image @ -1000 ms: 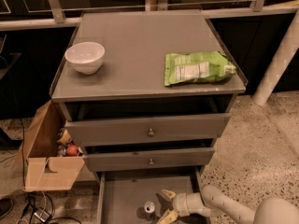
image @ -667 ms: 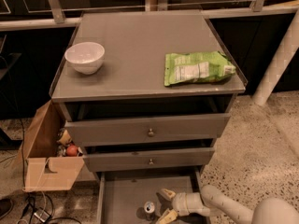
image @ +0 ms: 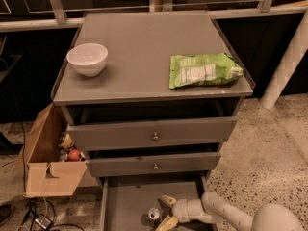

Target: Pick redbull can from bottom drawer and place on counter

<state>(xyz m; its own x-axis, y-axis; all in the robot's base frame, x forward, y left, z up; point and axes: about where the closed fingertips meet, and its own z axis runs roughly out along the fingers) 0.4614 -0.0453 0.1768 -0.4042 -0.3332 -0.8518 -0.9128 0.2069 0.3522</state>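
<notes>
Holding gripper (image: pixel 164 211) low inside bottom drawer (image: pixel 124 202), near right, fingers (image: pixel 168 200) spread apart and pointing left at redbull can (image: pixel 154 213) standing upright just left of fingertips, long axis vertical.

Below the counter (image: pixel 144 57) front edge, the bottom drawer (image: pixel 122 201) front is cut off. Gripper (image: pixel 161 212) there, fingers spread at the redbull can (image: pixel 154 213), lower fingertip clipped. Can markings unreadable. Cardboard box (image: pixel 53 177) contents unclear.

gripper (image: pixel 163 211) in bottom drawer (image: pixel 124 200) | jaws spread | redbull can (image: pixel 154 213) upright just beside it
</notes>
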